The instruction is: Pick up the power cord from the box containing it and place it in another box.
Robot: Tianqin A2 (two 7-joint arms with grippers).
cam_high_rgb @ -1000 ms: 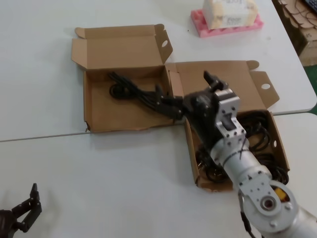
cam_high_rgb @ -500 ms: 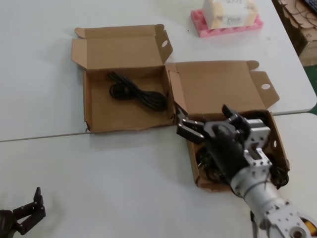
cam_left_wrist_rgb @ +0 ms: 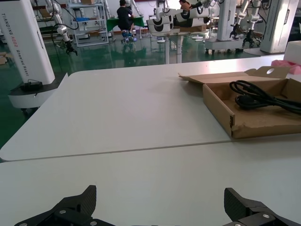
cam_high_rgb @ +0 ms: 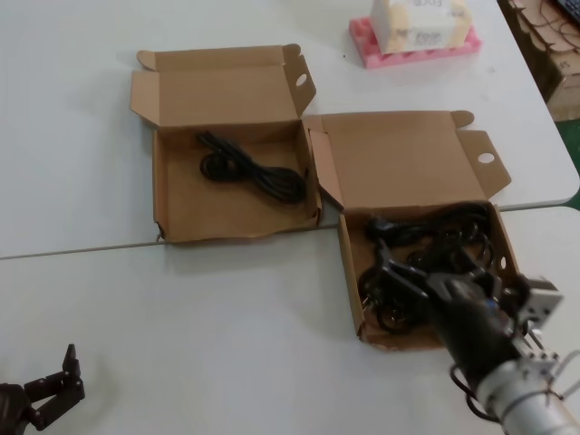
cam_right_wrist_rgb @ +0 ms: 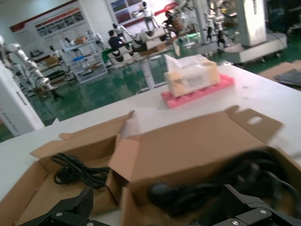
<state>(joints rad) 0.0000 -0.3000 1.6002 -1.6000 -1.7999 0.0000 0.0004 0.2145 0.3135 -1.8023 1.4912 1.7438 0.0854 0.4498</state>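
Observation:
The power cord (cam_high_rgb: 249,168), a thin black loose coil, lies alone in the box with the wavy front wall (cam_high_rgb: 172,204). It also shows in the left wrist view (cam_left_wrist_rgb: 256,96) and the right wrist view (cam_right_wrist_rgb: 75,169). The askew box with the flat lid (cam_high_rgb: 408,154) holds a tangle of black cords (cam_high_rgb: 435,236). My right gripper (cam_high_rgb: 399,272) is open and empty, well above that box; in its wrist view (cam_right_wrist_rgb: 160,197) the jaws stand wide apart. My left gripper (cam_high_rgb: 54,385) is open and parked at the near left of the table (cam_left_wrist_rgb: 162,197).
A pink foam tray with a white box (cam_high_rgb: 417,32) stands at the back right. Cardboard pieces (cam_high_rgb: 548,45) lie past the table's right edge. A seam between two tabletops (cam_high_rgb: 91,249) runs along the near edge of the wavy-fronted box and under the askew box.
My right gripper drew back to the near right, over the askew box. The cord stays in the wavy-fronted box. The left arm has not moved.

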